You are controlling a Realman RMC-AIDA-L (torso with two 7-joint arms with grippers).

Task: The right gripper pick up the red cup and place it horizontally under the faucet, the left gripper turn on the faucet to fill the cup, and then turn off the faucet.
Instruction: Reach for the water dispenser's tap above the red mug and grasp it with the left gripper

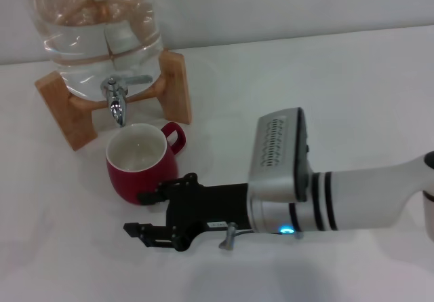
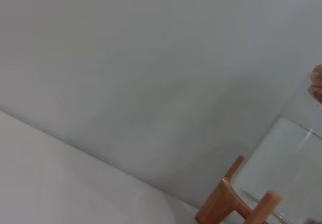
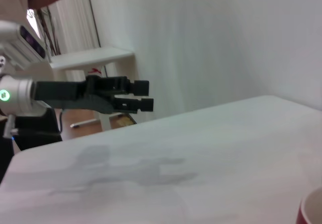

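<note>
**Red cup upright under the faucet, right gripper released beside it**

The glossy dark-red ceramic red cup [image 1: 141,164] with an off-white inside stands upright on the white tabletop [image 1: 339,91], its mouth directly below the down-curved spout of the small shiny chrome faucet [image 1: 117,95]. The cup's loop handle points away from the robot and toward its right, close to the near leg of the wooden stand [image 1: 175,85]. The faucet projects from the clear water jar [image 1: 102,17], which rests on that stand behind the cup.

The right gripper [image 1: 141,214], a black two-fingered claw on a white arm with black bands and a blue light, lies low over the tabletop just in front of the cup. Its fingers are spread apart and hold nothing; one fingertip sits close against the cup's near side, the other is farther toward the robot.

In the right wrist view, the left gripper [image 3: 143,95], black on a green-lit arm, hangs above the tabletop, well apart from the cup, with its fingers wide open and nothing between them.
</note>
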